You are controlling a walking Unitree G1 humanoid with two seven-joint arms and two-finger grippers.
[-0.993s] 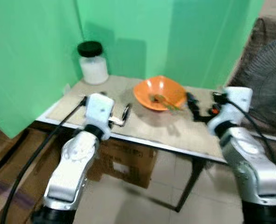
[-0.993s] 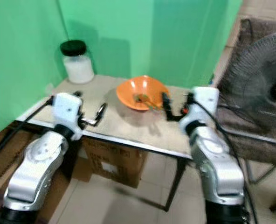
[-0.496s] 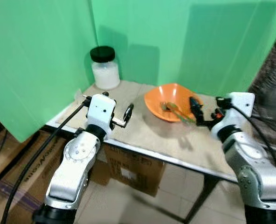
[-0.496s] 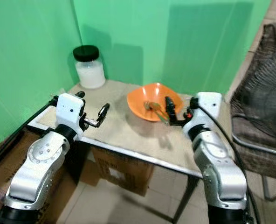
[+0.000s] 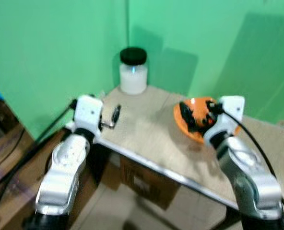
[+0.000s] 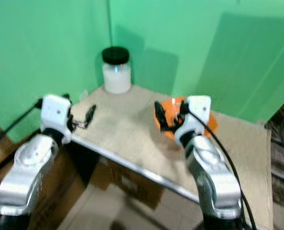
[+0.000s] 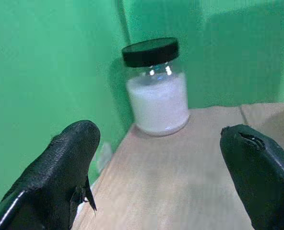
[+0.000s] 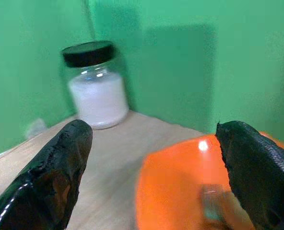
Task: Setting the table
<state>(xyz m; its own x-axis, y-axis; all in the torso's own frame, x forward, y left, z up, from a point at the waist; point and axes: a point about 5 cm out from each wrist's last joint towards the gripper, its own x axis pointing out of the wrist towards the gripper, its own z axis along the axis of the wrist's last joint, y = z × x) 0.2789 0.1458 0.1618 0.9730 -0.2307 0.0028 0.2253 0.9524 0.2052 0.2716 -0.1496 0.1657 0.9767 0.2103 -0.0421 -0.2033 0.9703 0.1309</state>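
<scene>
An orange bowl (image 5: 198, 106) sits on the tan table (image 5: 147, 139), with a blurred utensil (image 8: 211, 201) lying inside it. My right gripper (image 5: 187, 117) hovers open well above the bowl's left rim, nothing between its fingers (image 8: 60, 167). The bowl (image 8: 180, 182) lies low between those fingers in the right wrist view. My left gripper (image 5: 115, 117) is open and holds nothing above the table's near left corner. It points toward a jar of white powder with a black lid (image 7: 156, 88) standing at the table's back left.
Green backdrop walls close the table in at the back and left. A cardboard box (image 5: 147, 184) stands under the table. The table's metal front edge (image 5: 147, 165) runs diagonally below both grippers. Bare tabletop lies between the jar (image 5: 133, 72) and the bowl.
The whole view has shifted right and blurred, so the camera moved. The right gripper now stands closer to the bowl's rim. Both grippers stay open.
</scene>
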